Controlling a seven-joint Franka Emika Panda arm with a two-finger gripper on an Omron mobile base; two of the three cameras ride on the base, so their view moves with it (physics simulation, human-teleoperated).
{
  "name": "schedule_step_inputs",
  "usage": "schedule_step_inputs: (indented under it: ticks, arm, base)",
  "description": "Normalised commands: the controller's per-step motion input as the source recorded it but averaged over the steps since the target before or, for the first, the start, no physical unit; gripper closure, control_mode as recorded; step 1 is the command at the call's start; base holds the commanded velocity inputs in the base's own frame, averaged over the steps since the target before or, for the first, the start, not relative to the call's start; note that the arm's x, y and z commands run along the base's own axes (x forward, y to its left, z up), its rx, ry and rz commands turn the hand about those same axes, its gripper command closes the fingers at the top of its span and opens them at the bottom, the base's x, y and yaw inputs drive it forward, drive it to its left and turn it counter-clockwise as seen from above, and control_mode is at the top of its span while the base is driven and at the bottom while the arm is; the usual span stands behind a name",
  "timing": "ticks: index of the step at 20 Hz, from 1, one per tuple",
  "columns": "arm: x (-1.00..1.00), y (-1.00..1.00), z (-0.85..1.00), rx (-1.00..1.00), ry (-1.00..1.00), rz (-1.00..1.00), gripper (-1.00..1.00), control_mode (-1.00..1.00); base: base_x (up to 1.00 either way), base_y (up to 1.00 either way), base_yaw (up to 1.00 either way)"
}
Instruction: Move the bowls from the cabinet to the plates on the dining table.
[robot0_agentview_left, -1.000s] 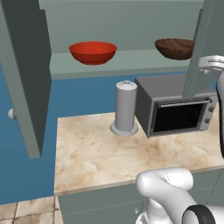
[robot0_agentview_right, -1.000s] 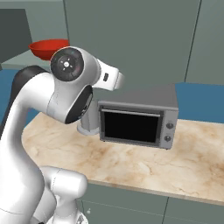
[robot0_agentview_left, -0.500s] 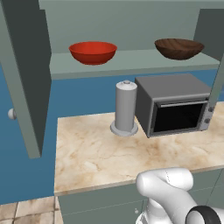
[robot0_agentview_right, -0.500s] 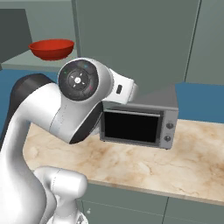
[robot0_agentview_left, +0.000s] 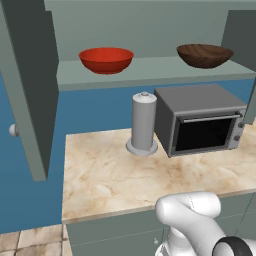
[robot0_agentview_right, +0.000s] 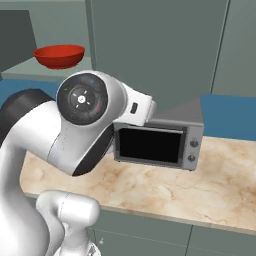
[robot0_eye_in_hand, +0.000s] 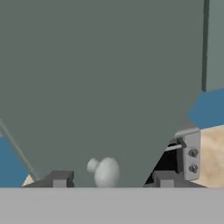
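The cabinet (robot0_agentview_left: 150, 71) stands open, with a glossy red bowl (robot0_agentview_left: 106, 59) on the left of its pale green shelf and a dark wood-grain bowl (robot0_agentview_left: 204, 55) on the right. From the right base view the red bowl (robot0_agentview_right: 59, 55) shows behind my arm. In the hand view my gripper (robot0_eye_in_hand: 110, 179) is open, close against a grey-green cabinet door (robot0_eye_in_hand: 109, 78). The door's round grey knob (robot0_eye_in_hand: 105, 171) sits between the fingertips (robot0_eye_in_hand: 59, 177) with a gap on each side. The plates and the dining table are out of view.
A grey toaster oven (robot0_agentview_left: 200, 120) and an upright paper-towel roll (robot0_agentview_left: 143, 125) stand on the marble counter (robot0_agentview_left: 110, 175) under the shelf. The left cabinet door (robot0_agentview_left: 25, 90) swings out over the counter's left end. My large arm joint (robot0_agentview_right: 85, 100) fills the near left.
The arm has swung: its big joint moved right and closer in the right base view, and the hand has left the right edge of the left base view. The bowls have not moved.
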Motion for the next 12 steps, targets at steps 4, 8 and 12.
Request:
schedule_step_inputs:
  ticks: [4, 8, 12]
  arm:
    - [-0.99, 0.00, 0.05, 0.02, -0.06, 0.00, -1.00, -1.00]
    - [-0.95, 0.25, 0.04, 0.00, -0.08, -0.01, -1.00, -1.00]
    - [-0.59, 0.84, 0.00, 0.00, -0.04, -0.12, -1.00, -1.00]
  base:
    - [0.00, 0.00, 0.00]
    - [0.00, 0.00, 0.00]
    - [0.00, 0.00, 0.00]
